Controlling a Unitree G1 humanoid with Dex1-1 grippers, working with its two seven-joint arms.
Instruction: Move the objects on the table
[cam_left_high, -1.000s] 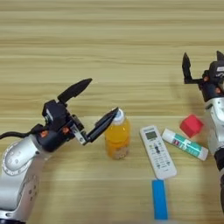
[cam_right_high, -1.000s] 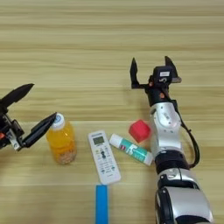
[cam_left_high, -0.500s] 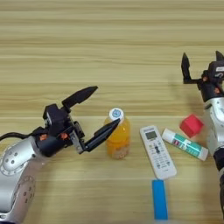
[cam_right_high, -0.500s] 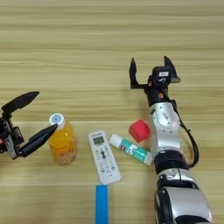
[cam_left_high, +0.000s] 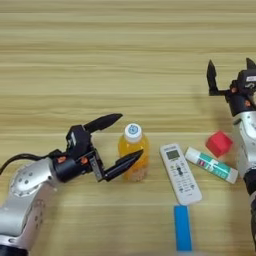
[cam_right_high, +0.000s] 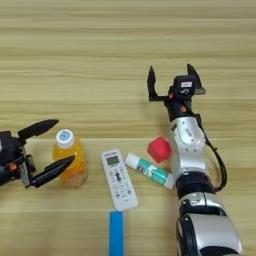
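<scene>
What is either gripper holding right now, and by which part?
Nothing is held. The left gripper is open beside the orange-drink bottle, not closed on it. The right gripper is open and empty.

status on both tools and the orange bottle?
Left tool open, fingers either side of the orange bottle, not closed on it. Right tool open, parked at far right. Remote sits just right of the bottle; nothing between tool and bottle.

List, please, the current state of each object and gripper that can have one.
orange-drink bottle: upright, white cap on, free on the table.
left gripper: open, fingers either side of the bottle, not closed on it.
right gripper: open, empty, fingers pointing away over bare wood.
white remote control: lying flat.
white-and-green tube: lying on its side.
red cube: resting beside the right arm.
blue bar: lying flat.
</scene>
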